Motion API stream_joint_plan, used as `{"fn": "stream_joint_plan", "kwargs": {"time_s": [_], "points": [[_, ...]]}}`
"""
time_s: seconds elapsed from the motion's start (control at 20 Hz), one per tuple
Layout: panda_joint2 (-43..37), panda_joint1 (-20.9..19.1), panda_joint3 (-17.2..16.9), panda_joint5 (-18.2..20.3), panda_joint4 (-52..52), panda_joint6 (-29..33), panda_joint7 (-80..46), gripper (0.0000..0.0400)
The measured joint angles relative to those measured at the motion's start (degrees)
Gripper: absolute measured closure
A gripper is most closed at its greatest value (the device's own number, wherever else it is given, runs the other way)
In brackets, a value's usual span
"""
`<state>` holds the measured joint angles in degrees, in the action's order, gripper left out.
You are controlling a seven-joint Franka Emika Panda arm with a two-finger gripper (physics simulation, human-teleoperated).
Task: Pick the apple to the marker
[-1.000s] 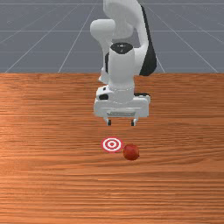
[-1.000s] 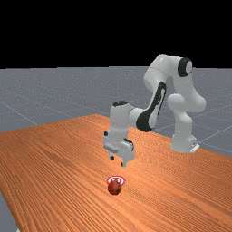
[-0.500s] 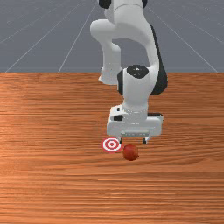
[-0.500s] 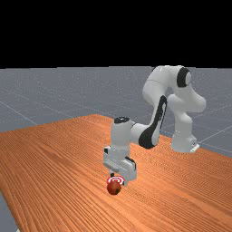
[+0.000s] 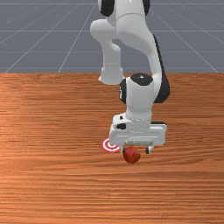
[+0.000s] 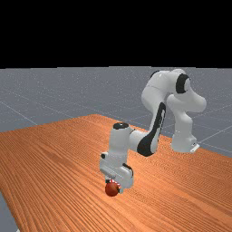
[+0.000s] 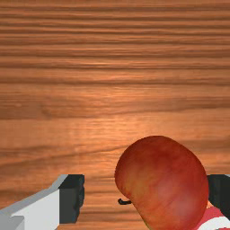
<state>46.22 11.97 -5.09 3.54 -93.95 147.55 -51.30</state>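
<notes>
Front view: the gripper point(image 5: 135, 151) is held low at the apple point(image 5: 131, 155), with its two fingers parted well wider than the fruit, and nothing is grasped. In the wrist view the apple is set off-centre in the gap, right up against the finger point(image 7: 219, 192) nearer the marker, while a clear strip of wood is left beside the opposite finger point(image 7: 72, 197). Whether that near finger is actually touched cannot be told. The stem point(image 7: 124, 202) is pointed toward the opposite finger, so the apple seems to be tipped on its side

By this offset the next move is decided: the hand would best be shifted a little toward the front view's left, so that the apple is centred before the fingers are closed. If they are closed as things stand, the fruit may be pushed or rolled by one finger before it is met by the other. Being round and smooth, it is likely to be turned easily by an uneven squeeze

Farther out, the marker point(image 5: 106, 146) is seen on the table point(image 5: 43, 175), just beside the apple on the front view's left and partly hidden by the hand. Only a short carry should be needed once a hold is secured; the approach is judged nearly finished, the lift and placing still to be done
</notes>
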Motion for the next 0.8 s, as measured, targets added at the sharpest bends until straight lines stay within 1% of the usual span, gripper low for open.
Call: {"fn": "stream_joint_plan", "kwargs": {"time_s": [0.2,0.25,0.4,0.55,0.65,0.8], "points": [[3.29,-0.01,0.26,0.02,1.76,0.09,-0.44,0.0],[3.38,0.09,0.32,0.03,2.03,0.19,-0.55,0.0095],[2.86,0.16,0.37,0.06,1.15,0.03,-0.65,0.0098],[-0.66,-0.57,-0.56,0.64,-5.04,0.11,-1.27,0.0098],[-2.79,-1.98,-2.08,0.84,-9.03,0.29,-1.39,0.0098],[-4.09,-3.8,-3.91,0.79,-11.53,0.39,-1.24,0.0097]]}}
